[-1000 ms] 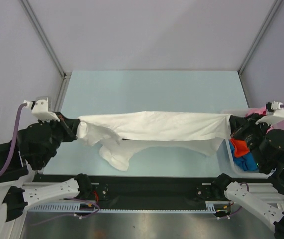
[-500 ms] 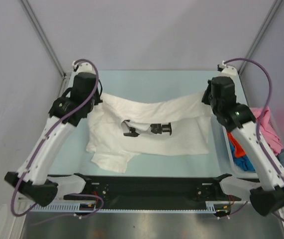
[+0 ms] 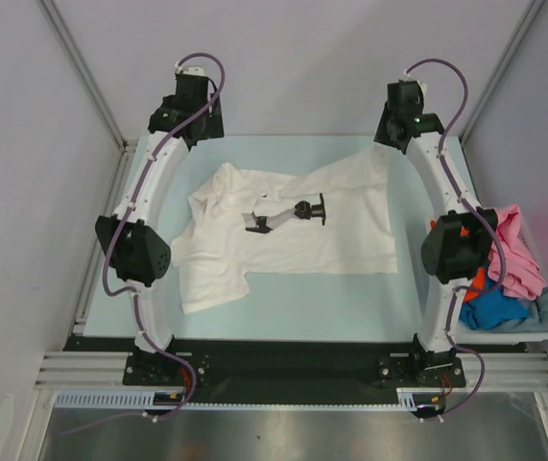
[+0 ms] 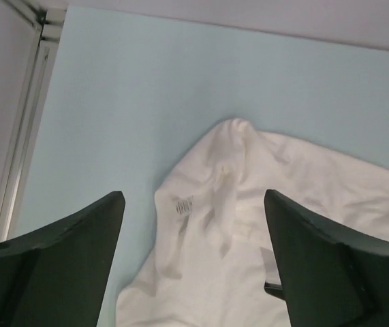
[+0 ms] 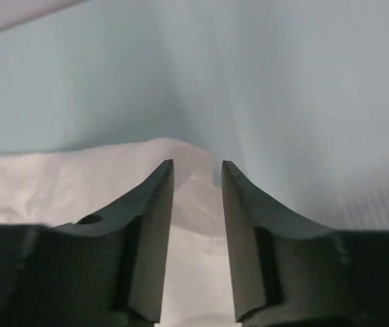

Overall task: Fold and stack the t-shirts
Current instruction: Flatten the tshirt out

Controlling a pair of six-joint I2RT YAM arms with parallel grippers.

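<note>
On the pale blue table (image 3: 331, 307) we see the white t-shirt (image 3: 293, 240) lying spread and rumpled across the table's middle. At the table's right edge the plastic bin (image 3: 509, 334) holds a heap: a pink shirt (image 3: 515, 254) on top, an orange shirt (image 3: 480, 281), a bright blue shirt (image 3: 494, 309) and a grey-blue shirt (image 3: 545, 305). Above the table's far left the left gripper (image 4: 193, 197) stands wide apart and empty, while at the far right the right gripper (image 5: 197, 167) is parted only narrowly, the white t-shirt's corner showing in the gap.
</note>
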